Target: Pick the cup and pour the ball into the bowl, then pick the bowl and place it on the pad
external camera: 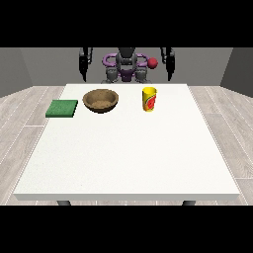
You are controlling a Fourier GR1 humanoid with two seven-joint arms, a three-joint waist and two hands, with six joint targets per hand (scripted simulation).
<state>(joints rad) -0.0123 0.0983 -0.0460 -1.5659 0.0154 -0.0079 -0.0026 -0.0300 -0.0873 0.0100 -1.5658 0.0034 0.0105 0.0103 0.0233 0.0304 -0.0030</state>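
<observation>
My hands hang at my sides, beyond the table's far edge: the hand at the view's left (85, 74) and the hand at the view's right (170, 73) are both dark, narrow shapes pointing down, and I cannot tell how their fingers lie. Neither touches anything.

As far as I can judge, nothing of the task is done yet. The cup (149, 99) stands upright on the far half of the white table (128, 158), toward the view's right, untouched. The ball is not inside it. The bowl (101, 100) rests just left of centre, near the cup but apart from it, and looks empty. The pad (62, 108) lies flat beside the bowl, near the table's left edge, with nothing on it. So the pick, the pour and the bowl's move all remain.

The cup is a smooth yellow tumbler with a red mark on its side, slightly tapered. The bowl is round, shallow and brown, with a wood-like mottled inside. The pad is a thin green square, matte. The table top is plain and flat.
</observation>
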